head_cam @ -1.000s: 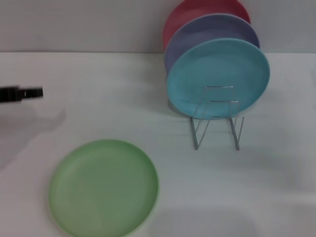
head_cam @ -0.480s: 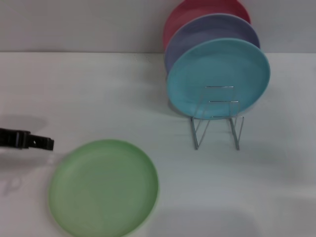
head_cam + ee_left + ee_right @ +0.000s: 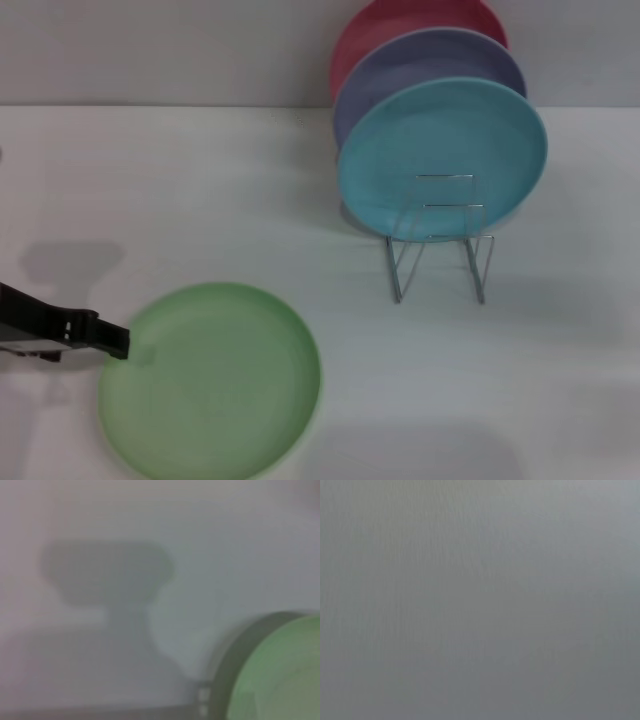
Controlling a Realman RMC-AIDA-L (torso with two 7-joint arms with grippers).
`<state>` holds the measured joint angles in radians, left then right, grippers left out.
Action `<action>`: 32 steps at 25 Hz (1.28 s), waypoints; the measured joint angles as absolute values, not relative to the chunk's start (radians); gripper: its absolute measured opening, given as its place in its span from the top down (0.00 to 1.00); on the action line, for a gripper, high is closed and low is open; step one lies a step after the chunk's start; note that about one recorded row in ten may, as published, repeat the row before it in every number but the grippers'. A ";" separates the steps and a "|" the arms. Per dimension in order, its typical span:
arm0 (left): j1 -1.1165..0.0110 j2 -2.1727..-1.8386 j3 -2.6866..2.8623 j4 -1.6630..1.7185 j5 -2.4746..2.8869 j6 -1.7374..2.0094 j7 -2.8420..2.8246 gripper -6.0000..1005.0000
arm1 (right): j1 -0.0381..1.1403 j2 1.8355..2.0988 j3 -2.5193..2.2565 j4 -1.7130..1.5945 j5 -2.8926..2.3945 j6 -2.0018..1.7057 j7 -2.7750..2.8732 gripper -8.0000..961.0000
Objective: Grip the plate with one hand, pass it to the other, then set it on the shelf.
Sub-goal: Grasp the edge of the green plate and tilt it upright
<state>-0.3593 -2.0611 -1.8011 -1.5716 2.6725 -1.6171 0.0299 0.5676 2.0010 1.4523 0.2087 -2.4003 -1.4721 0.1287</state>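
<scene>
One left hand (image 3: pixel 118 342) tip at green plate (image 3: pixel 215 385) rim.

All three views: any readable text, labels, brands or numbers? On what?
None readable in any view.
Green plate: plain, no mark.
Turquoise plate, lavender plate, pink plate in the wire rack: plain faces.
Left tool at the green plate's rim: black, no lettering visible.
Table: no sign.
Right wrist view: uniform grey, nothing to read.
</scene>
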 joint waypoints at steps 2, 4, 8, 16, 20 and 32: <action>-0.367 -2.062 -1.773 -1.569 2.681 -1.620 0.007 0.20 | 0.568 1.995 1.451 0.209 -2.401 -1.471 0.127 0.16; -0.368 -2.063 -1.759 -1.565 2.692 -1.621 -0.005 0.20 | 0.568 1.991 1.450 0.208 -2.401 -1.470 0.127 0.16; -0.366 -2.068 -1.739 -1.549 2.701 -1.609 -0.018 0.20 | 0.564 1.986 1.452 0.209 -2.401 -1.469 0.127 0.16; -0.369 -2.065 -1.724 -1.535 2.706 -1.610 -0.026 0.21 | 0.566 1.980 1.448 0.208 -2.402 -1.469 0.127 0.17; -0.363 -2.065 -1.714 -1.533 2.712 -1.607 -0.025 0.21 | 0.567 1.981 1.449 0.209 -2.402 -1.469 0.126 0.17; -0.368 -2.065 -1.692 -1.509 2.714 -1.602 -0.016 0.21 | 0.566 1.988 1.452 0.209 -2.402 -1.476 0.133 0.16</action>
